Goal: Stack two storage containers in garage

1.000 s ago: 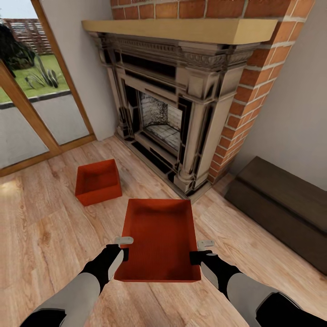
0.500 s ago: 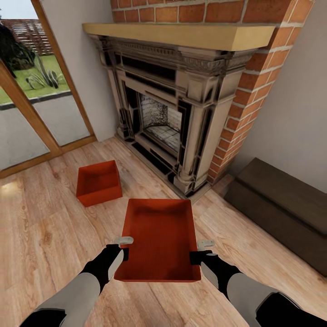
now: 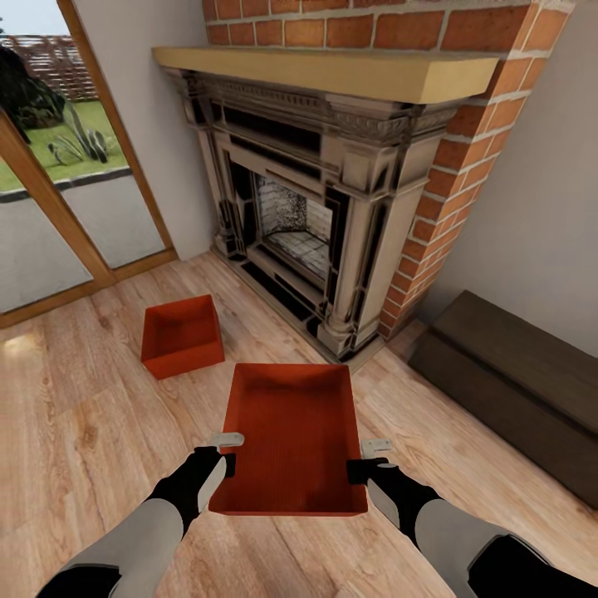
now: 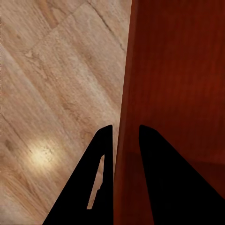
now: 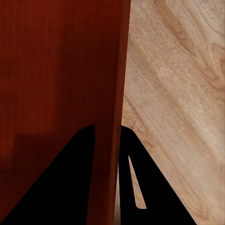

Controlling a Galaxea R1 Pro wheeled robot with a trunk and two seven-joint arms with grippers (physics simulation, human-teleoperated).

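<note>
An orange-red storage container (image 3: 291, 436) hangs level above the light wood-plank floor, held between both arms. My left gripper (image 3: 226, 448) is shut on its left wall, and the left wrist view shows that wall (image 4: 123, 112) between the two dark fingers. On the opposite side my right gripper (image 3: 370, 457) is shut on the right wall (image 5: 117, 93), one finger inside the box and one outside. The other storage container (image 3: 181, 335) sits on the wood floor ahead to the left, near the fireplace hearth. This is the living room; the garage is out of view.
An ornate fireplace (image 3: 316, 208) framed by red brick stands straight ahead. Against the wall at the right lies a dark brown chest (image 3: 515, 386). Glass doors (image 3: 58, 183) with a wood frame are at the left. Wood-plank floor (image 3: 75, 432) lies open to the left.
The whole view has shifted slightly, so the camera moved a little. The held container and both grippers keep the same places in the picture.
</note>
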